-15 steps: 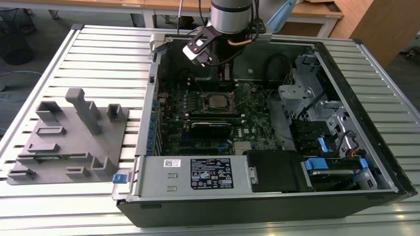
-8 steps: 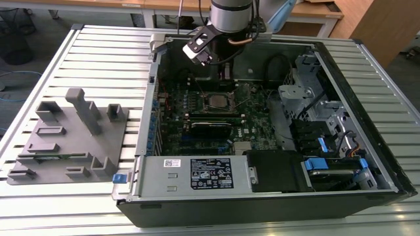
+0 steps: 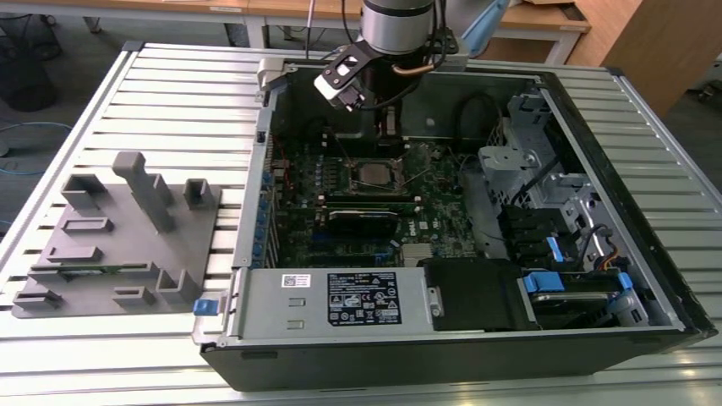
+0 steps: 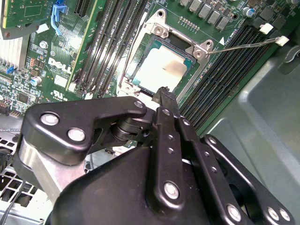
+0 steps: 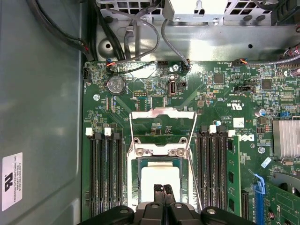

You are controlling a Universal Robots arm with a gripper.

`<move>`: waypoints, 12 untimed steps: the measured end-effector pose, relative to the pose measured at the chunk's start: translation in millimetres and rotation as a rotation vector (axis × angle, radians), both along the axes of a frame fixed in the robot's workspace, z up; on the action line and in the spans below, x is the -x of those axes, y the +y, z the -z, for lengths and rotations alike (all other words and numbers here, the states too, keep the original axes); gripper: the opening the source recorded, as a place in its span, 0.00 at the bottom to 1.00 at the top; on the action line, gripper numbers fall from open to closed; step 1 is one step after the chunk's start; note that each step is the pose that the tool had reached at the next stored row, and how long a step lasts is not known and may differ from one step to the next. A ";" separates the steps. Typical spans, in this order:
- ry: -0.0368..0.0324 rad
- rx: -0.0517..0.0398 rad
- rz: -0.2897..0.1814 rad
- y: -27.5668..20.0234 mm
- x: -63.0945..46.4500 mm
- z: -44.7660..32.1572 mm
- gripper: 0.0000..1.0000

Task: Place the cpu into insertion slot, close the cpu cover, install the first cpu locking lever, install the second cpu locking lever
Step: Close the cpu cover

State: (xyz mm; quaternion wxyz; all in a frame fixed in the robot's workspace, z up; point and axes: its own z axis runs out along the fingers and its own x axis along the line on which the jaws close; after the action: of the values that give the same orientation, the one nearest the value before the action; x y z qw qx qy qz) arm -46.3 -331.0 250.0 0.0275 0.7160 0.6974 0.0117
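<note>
Desk: a ribbed metal desk (image 3: pixel 147 93) carries an open computer case (image 3: pixel 451 347) lying on its side. A grey fixture block (image 3: pixel 118 233) sits at the exterior view's left.
Case, near edge: a labelled power supply (image 3: pixel 338 300) lies along the near wall.
Board: a green circuit board (image 3: pixel 338 237) floors the case, with long black memory slots (image 5: pixel 105 173) on either side of the socket.
Cpu: the cpu (image 5: pixel 159 176) lies flat in the insertion slot (image 5: pixel 132 183), silver top up.
Tool: the tool (image 5: pixel 164 190) is narrow, its fingertips side by side with nothing between them. They hang over the cpu's near edge, as the second wrist view also shows; whether they touch the chip cannot be told.
Cover: the cpu cover (image 5: pixel 162 112) stands open just past the cpu on the side away from the tool. Green board shows through its window.
Lever: a thin wire lever (image 4: pixel 243 44) runs out from the socket's corner across the memory slots.
Arm: the arm (image 3: pixel 397 25) comes down over the far side of the case.
</note>
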 end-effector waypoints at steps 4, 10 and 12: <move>0.0000 0.0001 0.000 0.0 0.0 -0.2 0.10; 0.0000 0.0001 0.000 0.0 0.0 -6.4 0.10; 0.0000 0.0001 0.000 0.0 0.0 -8.7 0.10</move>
State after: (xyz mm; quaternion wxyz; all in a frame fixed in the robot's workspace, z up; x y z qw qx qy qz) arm -46.3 -331.0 258.7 0.0275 0.7160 0.6974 0.0117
